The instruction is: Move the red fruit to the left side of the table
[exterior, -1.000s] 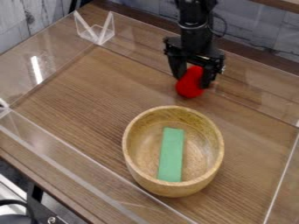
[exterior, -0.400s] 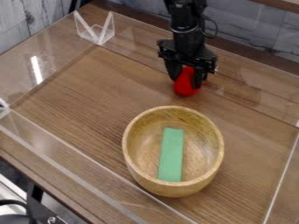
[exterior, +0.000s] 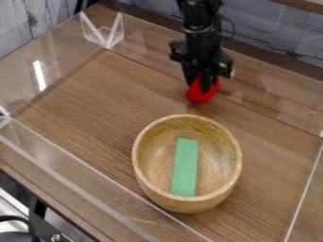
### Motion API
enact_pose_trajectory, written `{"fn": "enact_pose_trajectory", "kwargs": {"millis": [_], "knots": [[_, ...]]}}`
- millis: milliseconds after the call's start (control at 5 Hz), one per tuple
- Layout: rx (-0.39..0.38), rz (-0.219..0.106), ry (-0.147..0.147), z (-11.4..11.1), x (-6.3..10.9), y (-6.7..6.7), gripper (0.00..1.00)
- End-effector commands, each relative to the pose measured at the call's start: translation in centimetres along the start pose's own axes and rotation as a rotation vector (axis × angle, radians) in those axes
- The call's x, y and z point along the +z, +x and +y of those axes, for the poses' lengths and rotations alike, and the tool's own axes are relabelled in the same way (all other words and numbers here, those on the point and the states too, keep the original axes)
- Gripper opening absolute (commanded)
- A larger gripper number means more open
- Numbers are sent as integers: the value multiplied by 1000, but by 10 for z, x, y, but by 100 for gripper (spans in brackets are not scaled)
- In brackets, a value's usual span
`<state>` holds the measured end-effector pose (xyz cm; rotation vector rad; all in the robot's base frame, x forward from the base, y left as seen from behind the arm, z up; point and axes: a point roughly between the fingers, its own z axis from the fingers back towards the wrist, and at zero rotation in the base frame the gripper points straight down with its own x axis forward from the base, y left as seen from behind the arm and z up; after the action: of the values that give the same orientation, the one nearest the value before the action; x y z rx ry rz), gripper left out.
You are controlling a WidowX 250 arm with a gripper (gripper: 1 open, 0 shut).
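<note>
1. The gripper [exterior: 203, 79] points down, its jaws narrowed onto the red fruit [exterior: 202, 92], at one o'clock on the surface [exterior: 89, 104].
2. The glossy fruit may squirt free if pinched off-centre.
3. A low carry toward nine o'clock could drag it.

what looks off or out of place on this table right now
Nothing stands out. The round wooden bowl sits upright and undamaged with the flat green stick lying inside it. The black gripper is down over the small glossy red fruit on the brown wood-grain table. Nothing is spilled.
</note>
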<state>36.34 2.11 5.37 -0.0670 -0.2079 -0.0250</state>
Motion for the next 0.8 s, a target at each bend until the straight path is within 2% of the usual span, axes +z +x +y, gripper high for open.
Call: {"fn": "enact_pose_trajectory", "kwargs": {"millis": [0, 400, 600], "knots": [[82, -127, 48, 22, 42, 19, 0], [30, -177, 54, 64, 83, 24, 0], [60, -182, 82, 83, 94, 27, 0]]}}
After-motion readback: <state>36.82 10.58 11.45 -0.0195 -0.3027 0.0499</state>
